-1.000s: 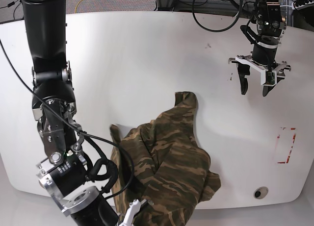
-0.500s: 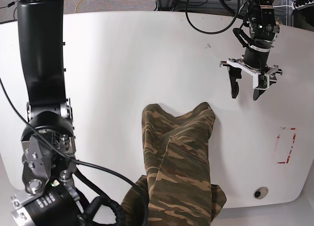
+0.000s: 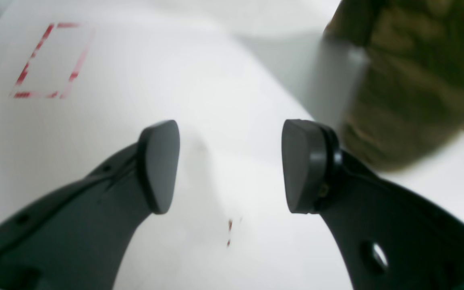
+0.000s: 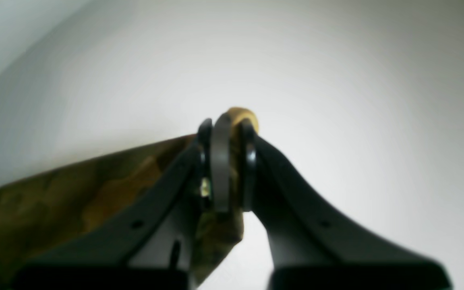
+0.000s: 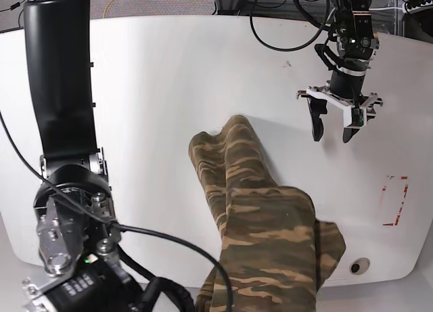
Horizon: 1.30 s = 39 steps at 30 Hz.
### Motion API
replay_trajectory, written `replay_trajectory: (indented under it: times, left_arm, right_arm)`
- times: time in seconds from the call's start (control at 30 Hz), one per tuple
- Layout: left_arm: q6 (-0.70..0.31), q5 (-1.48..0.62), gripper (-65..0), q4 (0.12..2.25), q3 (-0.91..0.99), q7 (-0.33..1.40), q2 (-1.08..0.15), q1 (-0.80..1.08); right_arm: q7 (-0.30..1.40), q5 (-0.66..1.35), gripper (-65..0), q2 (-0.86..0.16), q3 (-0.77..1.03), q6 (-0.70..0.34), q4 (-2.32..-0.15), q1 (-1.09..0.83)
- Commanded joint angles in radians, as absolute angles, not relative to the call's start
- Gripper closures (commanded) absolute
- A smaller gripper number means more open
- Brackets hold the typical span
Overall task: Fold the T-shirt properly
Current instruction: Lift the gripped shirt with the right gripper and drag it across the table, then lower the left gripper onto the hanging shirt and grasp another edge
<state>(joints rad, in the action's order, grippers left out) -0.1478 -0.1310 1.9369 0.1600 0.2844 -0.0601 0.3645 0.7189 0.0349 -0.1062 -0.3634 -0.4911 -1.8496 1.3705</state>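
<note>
Since half a second ago the shirt [image 5: 260, 217] has swung, its raised tip now toward 11 o'clock, and my left claw [image 5: 333, 127] has edged closer. My right claw [image 4: 226, 161] pinches a hem and lifts it high; the left hangs spread, ready. Camouflage cloth hangs bunched over the counter [image 5: 169, 75], trailing to 6.

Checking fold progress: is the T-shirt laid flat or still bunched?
Bunched: the T-shirt hangs as a rumpled, twisted strip over the table, one edge pinched in the right gripper.
</note>
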Motion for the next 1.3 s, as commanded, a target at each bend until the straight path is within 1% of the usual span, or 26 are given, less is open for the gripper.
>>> replay_trajectory:
  times: [0.0, 0.23, 0.53, 0.83, 1.07, 1.27]
  left_arm:
    - [-0.151, -0.136, -37.2, 1.94, 0.124, 0.26, -0.061, 0.352]
    - [-0.166, -0.136, -37.2, 1.908, 0.025, 0.26, -0.067, 0.343]
    - [-0.338, -0.136, -37.2, 1.879, 0.004, 0.262, -0.062, 0.338]
    - [-0.441, -0.136, -37.2, 1.811, 0.002, 0.262, -0.067, 0.348]
    - [-0.463, -0.136, -37.2, 1.753, 0.002, 0.26, -0.067, 0.341]
    - [-0.464, -0.136, -37.2, 1.687, -0.025, 0.262, -0.067, 0.288]
  right_arm:
    - [0.694, -0.021, -0.8, -0.09, -0.378, -0.475, -1.859, 1.402]
    - [0.694, -0.062, -0.8, -0.071, -0.4, -0.476, -1.86, 1.397]
    - [0.694, -0.062, -0.8, -0.071, -0.4, -0.476, -1.854, 1.397]
    - [0.694, -0.07, -0.8, -0.071, -0.4, -0.476, -1.856, 1.377]
    - [0.694, -0.065, -0.8, -0.071, -0.4, -0.476, -1.86, 1.369]
    - [0.694, -0.064, -0.8, -0.076, -0.398, -0.476, -1.859, 1.365]
